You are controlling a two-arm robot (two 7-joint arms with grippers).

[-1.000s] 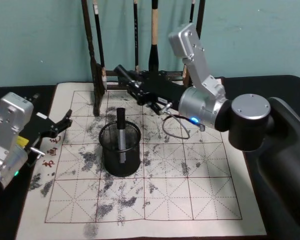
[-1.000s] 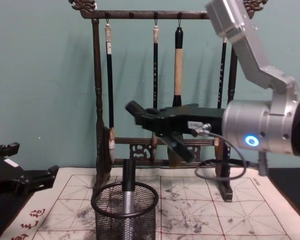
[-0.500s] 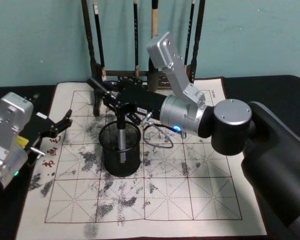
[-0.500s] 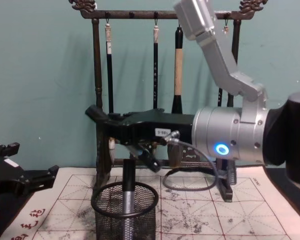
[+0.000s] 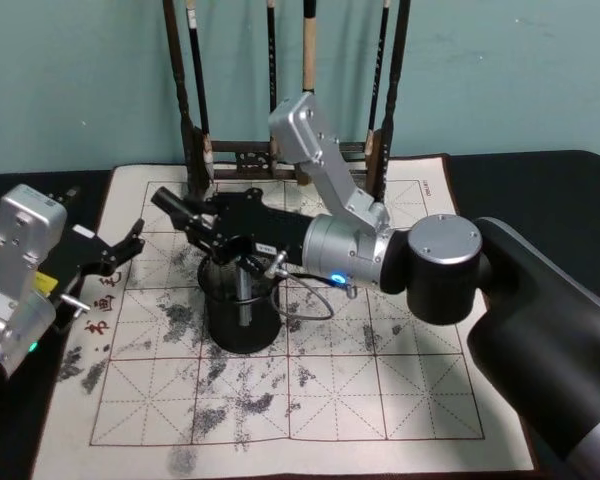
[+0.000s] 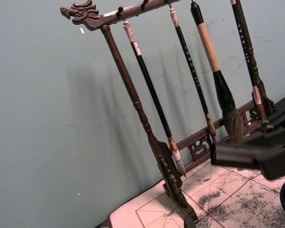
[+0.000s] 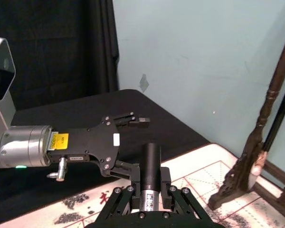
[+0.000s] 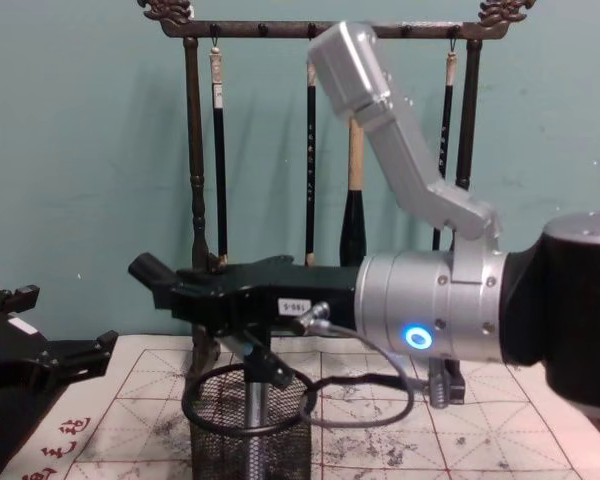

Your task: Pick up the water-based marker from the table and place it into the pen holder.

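The right gripper (image 5: 195, 225) is now reaching over the pen holder (image 5: 242, 325) from three o'clock, fingers closed on a marker. Another marker (image 7: 150, 173) is standing inside it, but placement isn't finished. The left gripper (image 5: 120, 248) is idling open at nine o'clock.

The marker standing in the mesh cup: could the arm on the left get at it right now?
Probably not. The right gripper stretches across just above the pen holder, covering the marker. The left gripper sits off to the side.

Soft, even indoor light; brushes (image 8: 310, 160) cast faint shadows on the wall (image 8: 80, 150).
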